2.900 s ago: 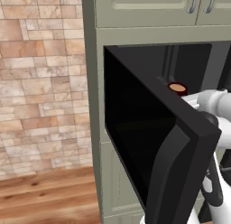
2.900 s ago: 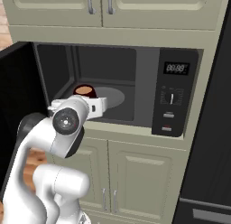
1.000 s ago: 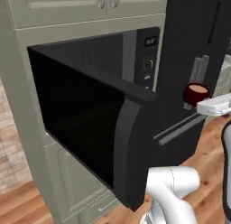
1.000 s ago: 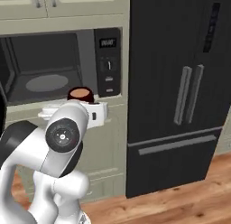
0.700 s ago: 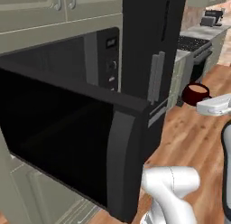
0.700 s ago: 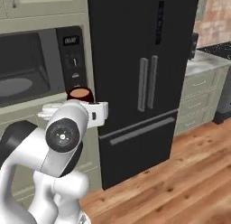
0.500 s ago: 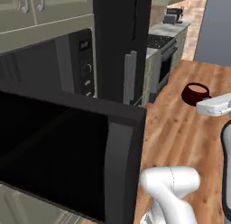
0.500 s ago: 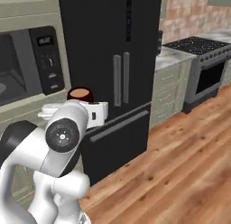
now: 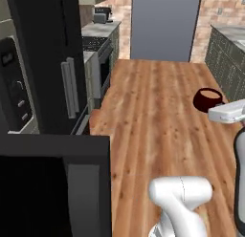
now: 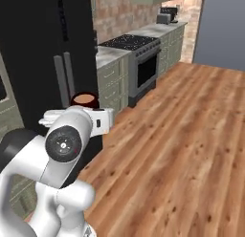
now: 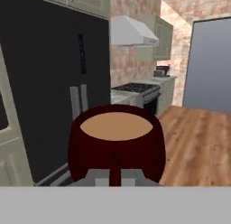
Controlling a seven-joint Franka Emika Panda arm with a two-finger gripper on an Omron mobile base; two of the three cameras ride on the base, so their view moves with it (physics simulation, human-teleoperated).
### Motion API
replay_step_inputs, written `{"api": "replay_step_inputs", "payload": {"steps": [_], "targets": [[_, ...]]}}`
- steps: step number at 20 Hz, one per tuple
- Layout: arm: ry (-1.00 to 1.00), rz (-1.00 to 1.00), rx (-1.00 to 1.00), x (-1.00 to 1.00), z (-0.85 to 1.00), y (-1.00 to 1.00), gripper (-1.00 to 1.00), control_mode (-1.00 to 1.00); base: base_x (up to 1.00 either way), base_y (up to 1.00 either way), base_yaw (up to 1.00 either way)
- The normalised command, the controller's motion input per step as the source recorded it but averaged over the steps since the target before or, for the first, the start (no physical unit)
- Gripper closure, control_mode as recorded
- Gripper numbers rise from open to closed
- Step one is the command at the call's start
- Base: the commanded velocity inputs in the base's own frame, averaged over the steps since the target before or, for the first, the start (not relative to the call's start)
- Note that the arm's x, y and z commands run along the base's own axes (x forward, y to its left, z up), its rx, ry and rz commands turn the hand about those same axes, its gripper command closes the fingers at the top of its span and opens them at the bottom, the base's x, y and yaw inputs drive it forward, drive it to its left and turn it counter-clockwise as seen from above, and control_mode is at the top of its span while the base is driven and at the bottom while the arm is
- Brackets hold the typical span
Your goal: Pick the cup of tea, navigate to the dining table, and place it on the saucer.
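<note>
Above the wooden floor point(image 9: 158, 112), beside the black fridge point(image 10: 43, 54), the gripper point(image 11: 115, 173) carries the cup of tea point(image 11: 116, 144) — jaws clamped narrow on its handle, the cup upright with brown tea level inside. A stove point(image 10: 139, 57) stands farther along the counter.

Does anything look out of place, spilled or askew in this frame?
One thing: the microwave door hangs wide open, jutting into the walkway at the lower left of the left base view. Otherwise nothing stands out. The cup of tea sits upright in the shut gripper, tea level, and no spill shows on the wooden floor.
</note>
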Motion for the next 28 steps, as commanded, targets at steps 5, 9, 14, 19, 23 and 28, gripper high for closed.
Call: {"api": "replay_step_inputs", "payload": {"steps": [5,9,14,19,23,28], "targets": [[0.00,0.00,0.00,0.00,0.00,0.00,1.00,1.00,0.00,-0.78,-0.39],[0.00,0.00,0.00,0.00,0.00,0.00,1.00,1.00,0.10,-0.77,-0.31],[0.00,0.00,0.00,0.00,0.00,0.00,1.00,1.00,0.18,-0.68,-0.25],[0.00,0.00,0.00,0.00,0.00,0.00,1.00,1.00,0.19,-0.55,-0.26],[0.00,0.00,0.00,0.00,0.00,0.00,1.00,1.00,0.15,-0.49,-0.28],[0.00,0.00,0.00,0.00,0.00,0.00,1.00,1.00,0.12,-0.48,-0.29]]}}
